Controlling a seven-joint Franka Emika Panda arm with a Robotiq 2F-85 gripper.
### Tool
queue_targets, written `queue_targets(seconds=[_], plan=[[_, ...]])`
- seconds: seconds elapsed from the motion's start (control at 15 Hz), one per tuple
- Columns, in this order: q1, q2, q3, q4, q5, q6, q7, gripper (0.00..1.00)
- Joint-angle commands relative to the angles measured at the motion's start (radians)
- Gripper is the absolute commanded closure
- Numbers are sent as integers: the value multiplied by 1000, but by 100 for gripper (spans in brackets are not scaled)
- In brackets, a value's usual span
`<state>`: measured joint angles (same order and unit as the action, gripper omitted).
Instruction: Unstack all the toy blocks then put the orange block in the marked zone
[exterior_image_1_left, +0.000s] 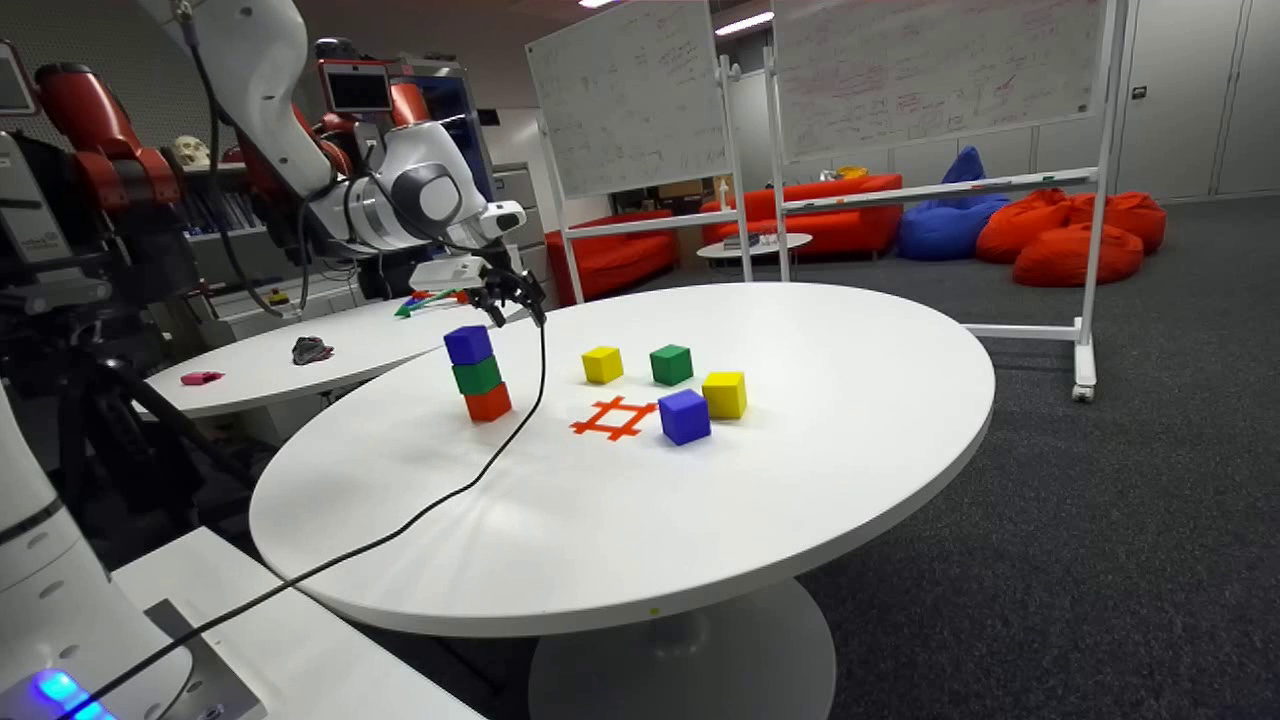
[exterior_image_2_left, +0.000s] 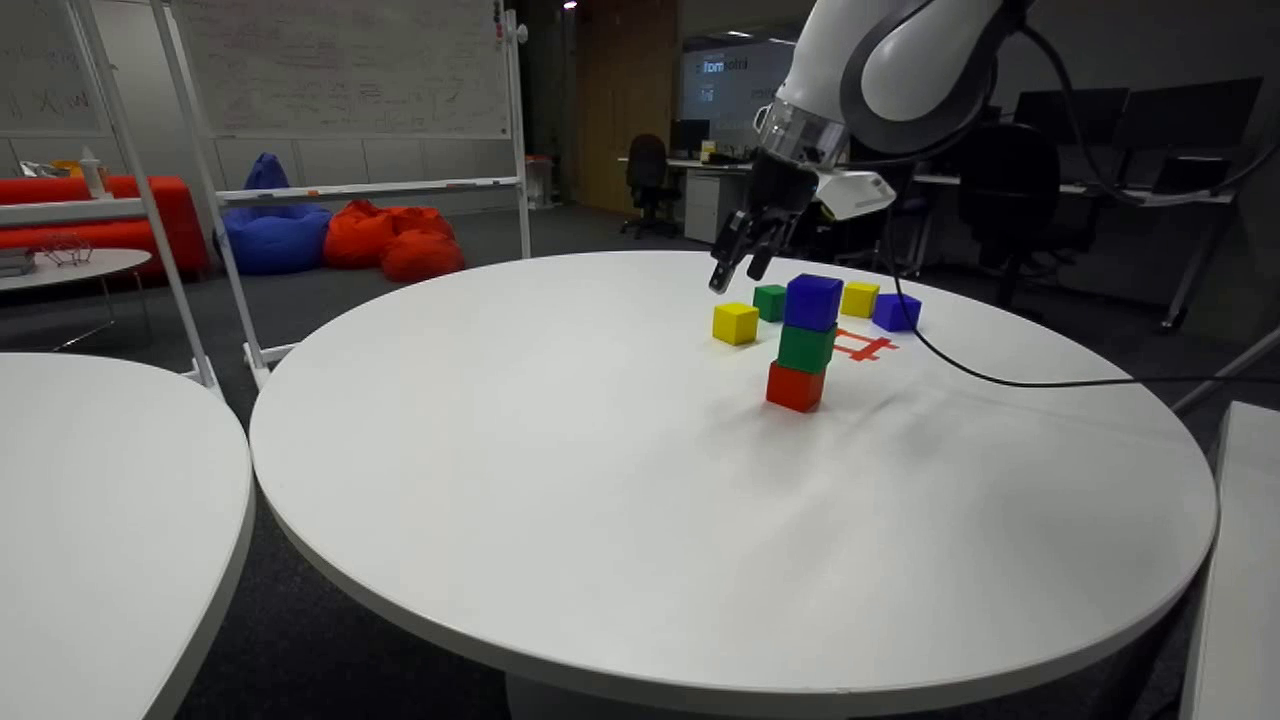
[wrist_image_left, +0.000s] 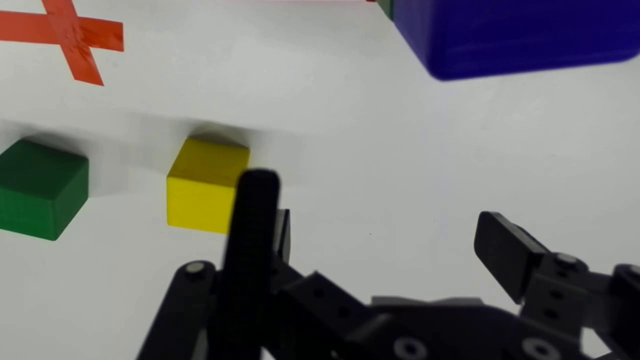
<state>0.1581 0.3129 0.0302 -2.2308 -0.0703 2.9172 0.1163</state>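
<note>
I have my white arm (exterior_image_1_left: 375, 215) bent at its joints in an exterior view, its base (exterior_image_1_left: 70, 600) lit blue, the wrist (exterior_image_2_left: 805, 135) canted over and the gripper (wrist_image_left: 382, 215) slanting downward at the end, black fingers (wrist_image_left: 505, 255) standing wide apart in the wrist view.

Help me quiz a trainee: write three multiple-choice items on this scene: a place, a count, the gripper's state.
1. Where in the stack is the orange block?
A. top
B. middle
C. bottom

2. How many yellow blocks show?
A. one
B. two
C. four

3. How does the gripper stand?
A. open
B. shut, empty
C. shut on a block

1 C: a green block and a blue block sit above it.
2 B: both exterior views show two.
3 A: the wrist view shows fingers apart, gripping nothing.
</note>
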Motion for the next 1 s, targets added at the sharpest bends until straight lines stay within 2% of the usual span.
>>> queue_targets(seconds=[0.0, 0.13, 0.27, 0.53, 0.93], plan=[[-3, 0, 2, 1, 3, -1, -4, 0], [-6, 5, 2, 9, 9, -19, -2, 0], [-27, -3, 34, 2, 46, -28, -27, 0], [16, -68, 0, -46, 4, -45, 16, 0], [31, -159, -5, -99, -39, -60, 39, 0]])
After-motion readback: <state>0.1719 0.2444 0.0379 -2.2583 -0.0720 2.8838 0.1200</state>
